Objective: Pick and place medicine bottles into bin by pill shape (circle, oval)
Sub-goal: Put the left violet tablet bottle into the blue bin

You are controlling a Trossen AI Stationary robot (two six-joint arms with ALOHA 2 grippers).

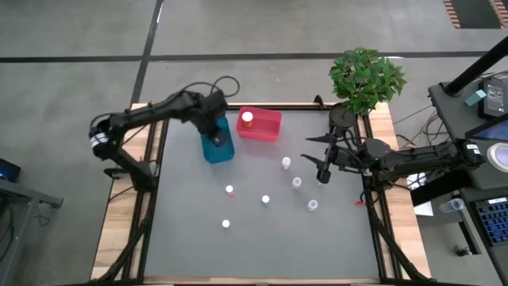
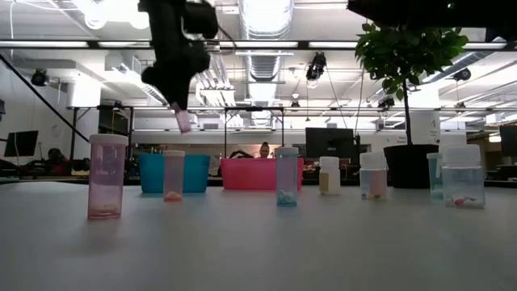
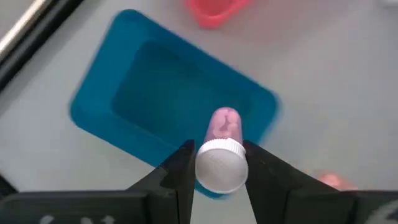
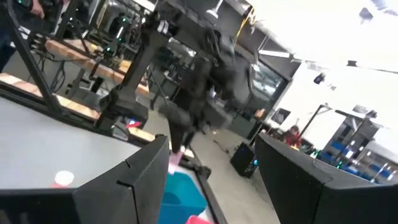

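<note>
My left gripper (image 1: 214, 131) hangs above the blue bin (image 1: 219, 148), shut on a small medicine bottle (image 3: 222, 146) with a white cap and pink pills inside. The low view shows this bottle (image 2: 182, 120) well above the table. Beside the blue bin stands the red bin (image 1: 259, 125) with one white-capped bottle (image 1: 248, 119) in it. Several more bottles stand upright on the grey table, among them one at the right (image 1: 286, 163) and one near the middle (image 1: 229, 191). My right gripper (image 1: 324, 171) waits raised at the table's right side, open (image 4: 214, 180) with nothing between its fingers. My left gripper pinches the bottle's white cap (image 3: 221, 167) between its two fingers (image 3: 181, 171), one on each side. The fingers come steeply from above. The bottle hangs below them, body downward and slightly tilted, lifted clear over the blue bin's opening (image 3: 165, 102).
A potted plant (image 1: 365, 75) stands at the table's far right corner. In the low view the loose bottles stand in a row, a pinkish one (image 2: 107, 174) nearest at the left and a wider one (image 2: 463, 174) at the right. Bare table surface lies toward the near edge (image 1: 262, 254).
</note>
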